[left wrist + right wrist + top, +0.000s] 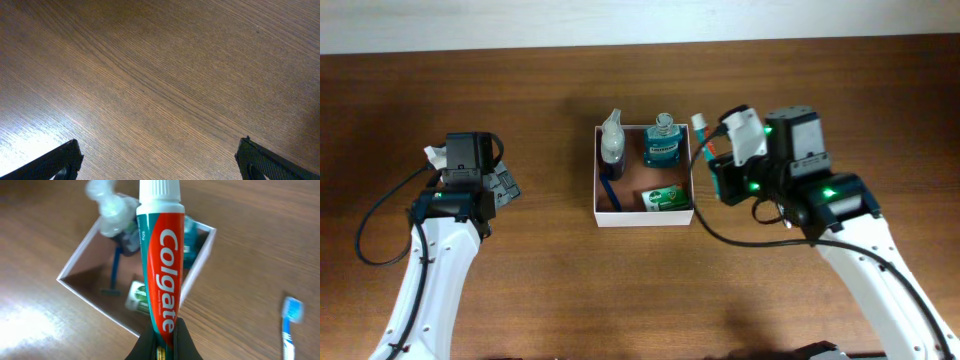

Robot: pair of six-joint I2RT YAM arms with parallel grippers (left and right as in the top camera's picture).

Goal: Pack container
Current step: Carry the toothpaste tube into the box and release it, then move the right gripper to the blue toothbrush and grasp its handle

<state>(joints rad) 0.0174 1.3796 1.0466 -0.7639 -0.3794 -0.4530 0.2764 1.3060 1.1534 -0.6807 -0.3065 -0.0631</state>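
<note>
The container is a shallow white-walled box with a reddish-brown inside, at the table's middle. In it are a clear spray bottle, a teal mouthwash bottle, a green soap box and a blue razor. My right gripper hangs just right of the box, shut on a red Colgate toothpaste tube. The tube's white cap points over the container's right wall. My left gripper is open over bare wood at the left, with nothing between its fingers.
A blue-and-white toothbrush lies on the table to the right of the box in the right wrist view. My left arm stands well left of the container. Cables trail from both arms.
</note>
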